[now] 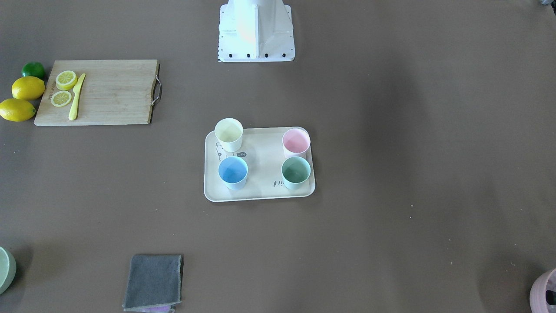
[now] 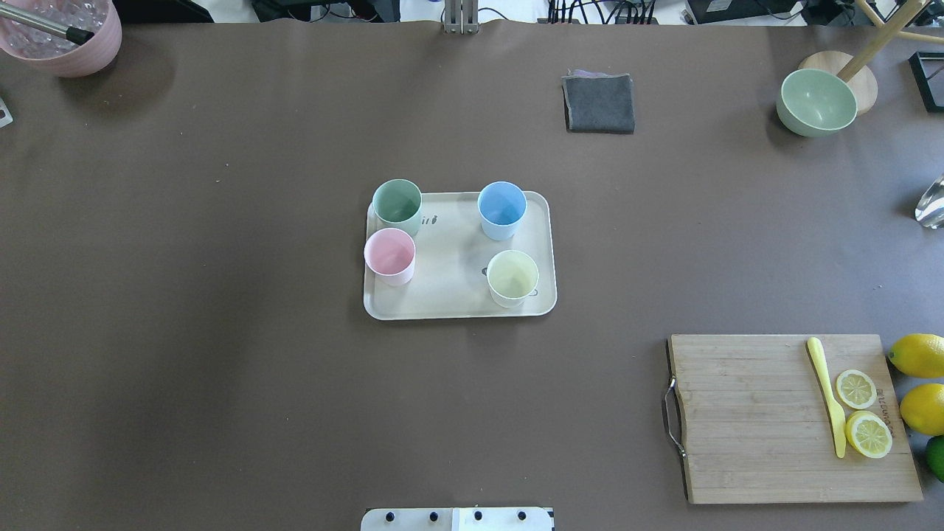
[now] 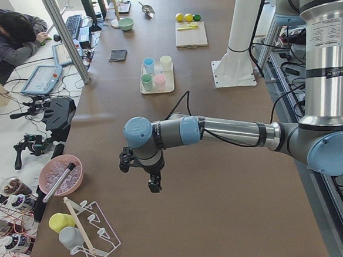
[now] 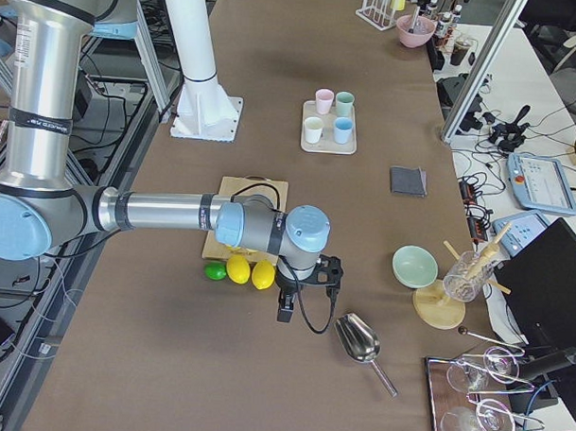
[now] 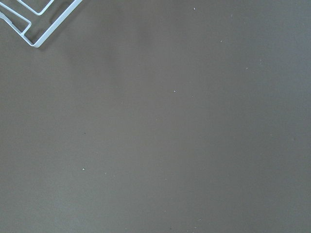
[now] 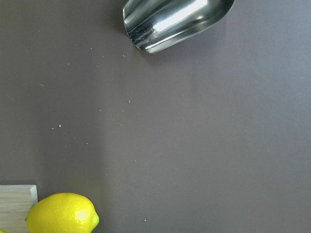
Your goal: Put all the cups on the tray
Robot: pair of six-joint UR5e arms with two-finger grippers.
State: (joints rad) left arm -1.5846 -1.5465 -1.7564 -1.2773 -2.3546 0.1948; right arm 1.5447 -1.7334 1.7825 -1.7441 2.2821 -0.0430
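cups: yellow cup (image 2: 512,276), blue cup (image 2: 502,209), pink cup (image 2: 389,254), green cup (image 2: 397,205) upright on tray (image 2: 457,243) | left gripper (image 3: 155,187), right gripper (image 4: 285,313): at table ends, opening cannot be told, probably empty | step: check each base sits inside rim; arms away from tray

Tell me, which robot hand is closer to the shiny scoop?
Right. The right gripper hangs just beside the scoop, between it and the lemons. The left gripper is far off, at the opposite end of the table.
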